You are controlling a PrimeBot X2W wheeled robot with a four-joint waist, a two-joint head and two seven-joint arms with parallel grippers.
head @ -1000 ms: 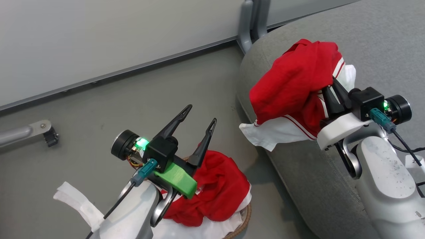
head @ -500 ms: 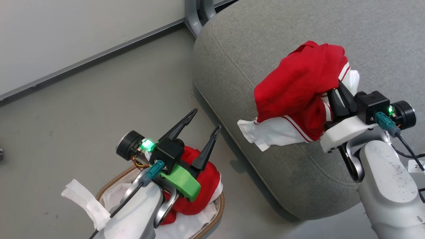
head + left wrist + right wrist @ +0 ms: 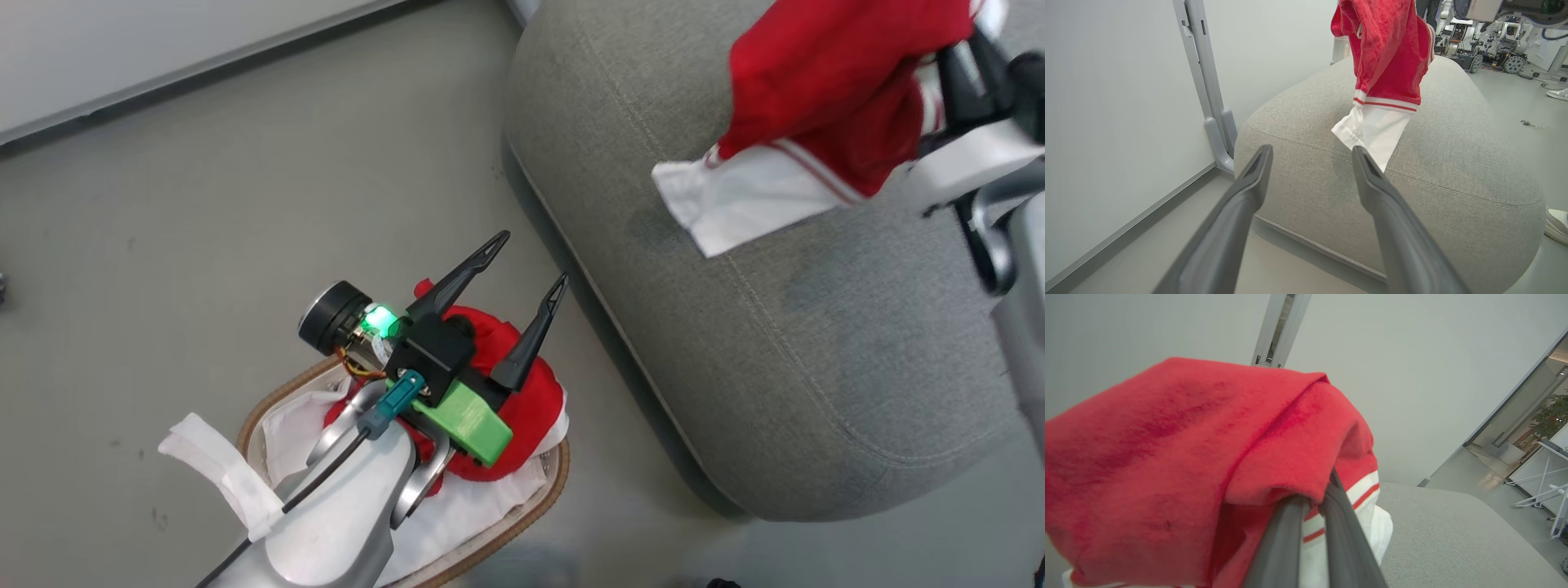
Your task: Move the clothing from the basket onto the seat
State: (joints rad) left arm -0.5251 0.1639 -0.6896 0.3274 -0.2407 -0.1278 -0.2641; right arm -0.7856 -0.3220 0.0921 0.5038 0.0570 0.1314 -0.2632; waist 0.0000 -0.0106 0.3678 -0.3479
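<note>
Above grey seat (image 3: 1453,171), clothing (image 3: 1388,49) vertical, white end downward

The tips of the right gripper (image 3: 1315,495) are buried in the held red garment (image 3: 1180,457), so the actual pinch spot can't be made out. In the head view, that garment's top is chopped off by the frame edge. Much of the basket (image 3: 273,396) and the clothing (image 3: 540,402) in it is blocked by the left forearm (image 3: 343,514).
</note>
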